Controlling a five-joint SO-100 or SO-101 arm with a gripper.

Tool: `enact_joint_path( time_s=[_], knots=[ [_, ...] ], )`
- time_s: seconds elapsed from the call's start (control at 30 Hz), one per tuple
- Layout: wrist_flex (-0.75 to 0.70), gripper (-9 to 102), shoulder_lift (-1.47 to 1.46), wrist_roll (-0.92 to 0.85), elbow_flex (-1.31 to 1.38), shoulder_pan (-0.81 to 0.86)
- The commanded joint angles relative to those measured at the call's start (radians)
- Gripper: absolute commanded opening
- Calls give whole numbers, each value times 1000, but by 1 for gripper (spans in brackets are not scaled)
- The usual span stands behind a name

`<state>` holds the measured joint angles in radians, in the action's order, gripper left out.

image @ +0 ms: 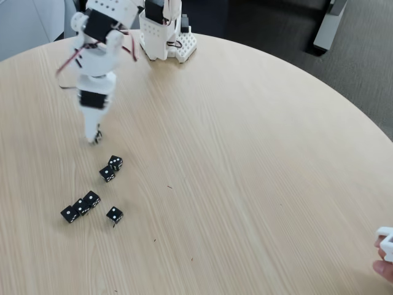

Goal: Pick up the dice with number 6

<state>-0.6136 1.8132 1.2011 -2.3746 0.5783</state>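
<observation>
A: What is sitting nearest the camera?

B: A fingertip (382, 268) is showing at the lower right edge, touching a small white plastic piece (385, 241). Both are lying well apart from the dice.

A: And the dice?

B: Three black dice (80, 206) are touching in a short row on the pale wooden surface (258, 172). A single die (114, 214) is lying just right of that row. Beyond the row, a pair of dice (111, 168) are touching corner to corner.

A: Which one is showing six?

B: The pips are too small to count with any certainty. Beyond the pair, a dark die (96, 136) is sitting at the gripper's tip.

A: Is the gripper (95, 138) closed on it?

B: Its fingers are pointing down and looking pressed around that die, which is sitting at or just above the surface. The white arm (98, 55) is blurring above it, and its base (164, 34) is standing at the far edge.
</observation>
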Motion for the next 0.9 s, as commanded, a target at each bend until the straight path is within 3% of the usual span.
enact_joint_path(
  time_s=[0.0,0.27,0.5,0.87],
  knots=[
    [6,13,3,25,34,29],
    [6,15,3,3,31,40],
    [8,20,3,-178,32,25],
    [8,14,3,-319,32,23]
  ],
)
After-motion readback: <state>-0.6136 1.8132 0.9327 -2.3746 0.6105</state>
